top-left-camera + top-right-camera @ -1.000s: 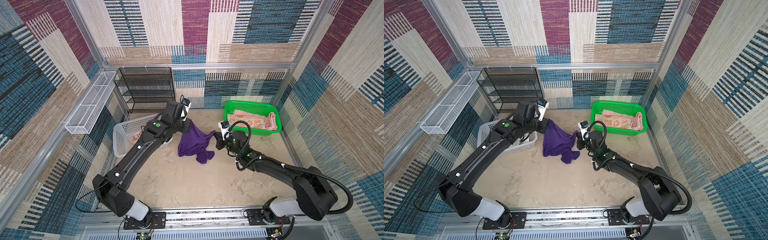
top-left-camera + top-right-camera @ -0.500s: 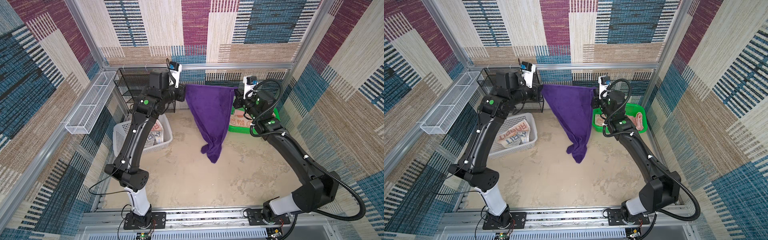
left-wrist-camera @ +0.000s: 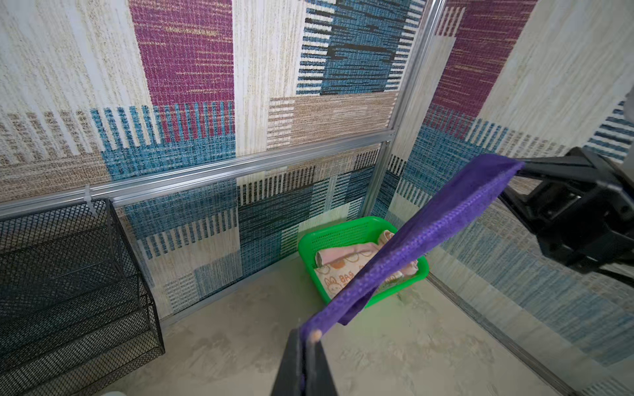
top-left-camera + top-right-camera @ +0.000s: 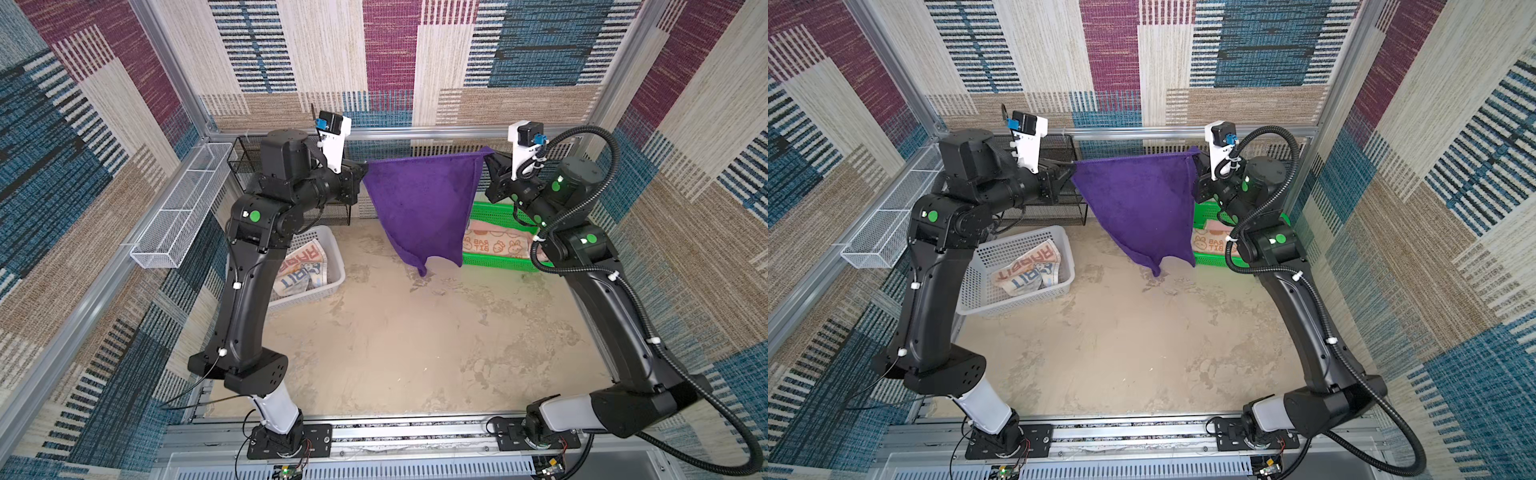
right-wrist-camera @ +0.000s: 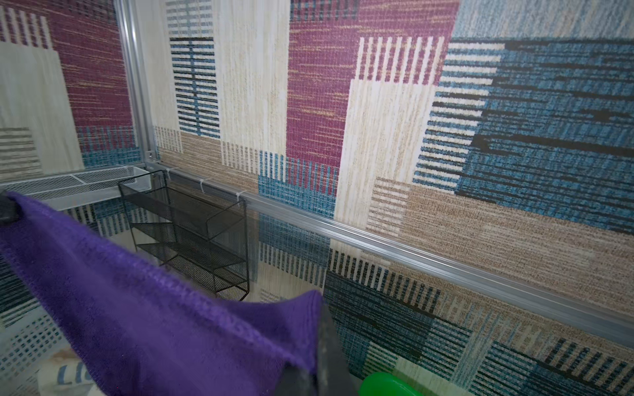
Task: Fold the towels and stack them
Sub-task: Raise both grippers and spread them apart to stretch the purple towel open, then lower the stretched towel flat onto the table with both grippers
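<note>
Purple towel (image 4: 419,208) hangs spread so you can fold it. Left gripper (image 4: 363,176) and right gripper (image 4: 490,159) each clamp a top corner.

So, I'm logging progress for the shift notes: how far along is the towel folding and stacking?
Done: the orange cartoon towel lies in the green basket, apparently folded. In hand: the purple towel hangs spread between the left end effector and right end effector, each shut on a top corner. Left: folding and stacking it, plus the RABBIT towel crumpled in the white basket.
</note>
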